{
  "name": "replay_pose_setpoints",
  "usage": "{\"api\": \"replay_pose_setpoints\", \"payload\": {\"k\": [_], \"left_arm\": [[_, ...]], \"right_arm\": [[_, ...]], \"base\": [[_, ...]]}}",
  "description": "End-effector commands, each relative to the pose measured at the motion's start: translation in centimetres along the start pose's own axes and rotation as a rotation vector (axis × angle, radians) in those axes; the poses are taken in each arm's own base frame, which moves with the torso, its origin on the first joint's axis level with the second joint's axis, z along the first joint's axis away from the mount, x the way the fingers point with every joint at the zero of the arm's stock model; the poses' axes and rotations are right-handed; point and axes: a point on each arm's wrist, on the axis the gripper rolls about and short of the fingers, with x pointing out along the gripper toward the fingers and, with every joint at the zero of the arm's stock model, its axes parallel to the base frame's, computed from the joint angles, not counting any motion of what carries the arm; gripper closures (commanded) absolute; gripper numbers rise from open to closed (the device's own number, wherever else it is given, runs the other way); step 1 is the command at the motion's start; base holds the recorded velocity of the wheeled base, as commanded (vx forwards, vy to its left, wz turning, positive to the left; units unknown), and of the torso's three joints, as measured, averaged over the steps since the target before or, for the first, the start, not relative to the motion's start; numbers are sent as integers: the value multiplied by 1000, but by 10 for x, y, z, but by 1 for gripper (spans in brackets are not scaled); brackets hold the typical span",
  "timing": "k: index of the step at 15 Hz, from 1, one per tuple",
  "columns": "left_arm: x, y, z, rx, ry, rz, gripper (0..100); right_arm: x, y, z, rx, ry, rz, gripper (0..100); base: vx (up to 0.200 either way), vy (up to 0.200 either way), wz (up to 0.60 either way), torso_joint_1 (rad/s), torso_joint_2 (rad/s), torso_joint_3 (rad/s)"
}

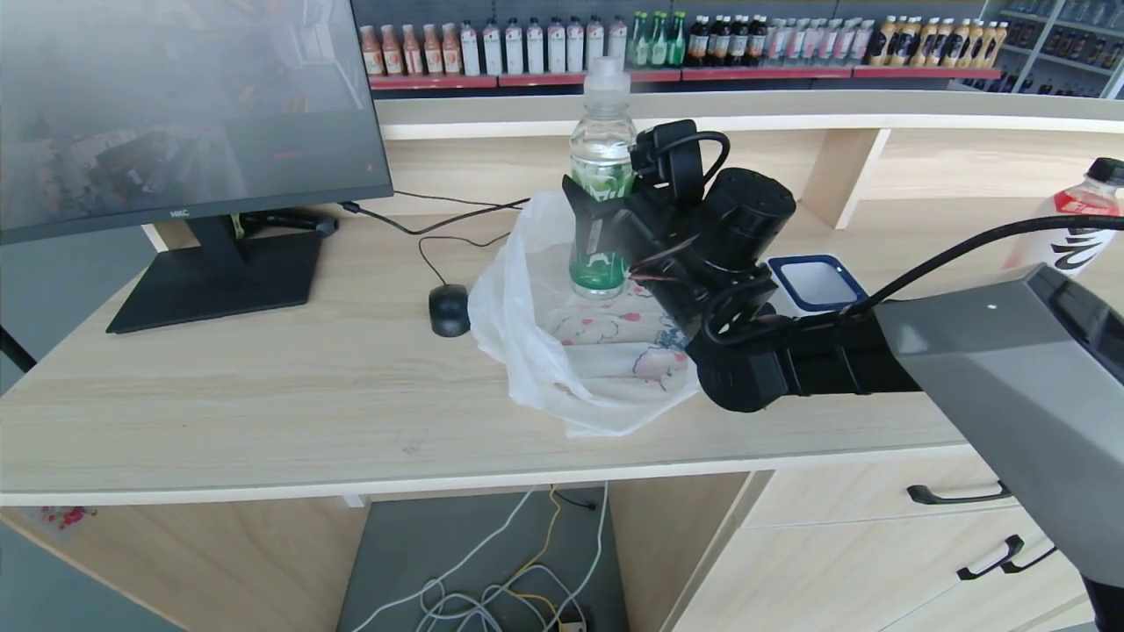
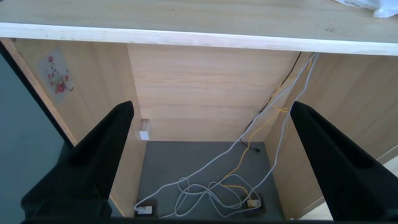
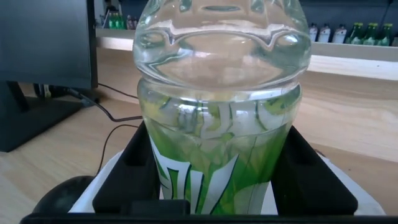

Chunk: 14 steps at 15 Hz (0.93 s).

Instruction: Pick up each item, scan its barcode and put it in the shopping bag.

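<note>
Over the open mouth of the white shopping bag (image 1: 544, 351), the right hand (image 1: 606, 233) is clamped on a clear bottle (image 1: 601, 175) with a green label and a pale cap. The bottle stands upright, its lower end just inside the bag's raised rim. From the right wrist view, the black fingers (image 3: 134, 168) press on both sides of the label. The bag lies slumped on the wooden tabletop (image 1: 263, 377), between a black mouse (image 1: 449, 309) and a blue-rimmed white square (image 1: 817, 283). A monitor (image 1: 176, 105) stands at the left, and a second bottle with a black cap (image 1: 1080, 224) stands at the far right edge. Below the tabletop's front edge, the left hand (image 2: 212, 124) hangs with its fingers wide apart, holding nothing, above loose cables (image 2: 217, 186) on the floor.
</note>
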Motion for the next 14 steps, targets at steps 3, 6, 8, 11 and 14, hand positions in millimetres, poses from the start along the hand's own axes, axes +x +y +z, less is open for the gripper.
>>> {"api": "replay_pose_setpoints", "payload": {"k": [3,6,8,11,14], "left_arm": [[0,0,0,0,-1,0,0],[0,0,0,0,-1,1,0],[0,0,0,0,-1,0,0],[0,0,0,0,-1,1,0],[0,0,0,0,-1,0,0]], "right_arm": [[1,5,-20,23,31,8,100],[3,6,-26,34,31,7,100],[4,9,-30,37,32,12,100],[4,15,-35,42,41,23,100],[3,20,-42,48,50,31,100]], "base": [[0,0,0,0,0,0],[0,0,0,0,0,0],[0,0,0,0,0,0],[0,0,0,0,0,0],[0,0,0,0,0,0]]}}
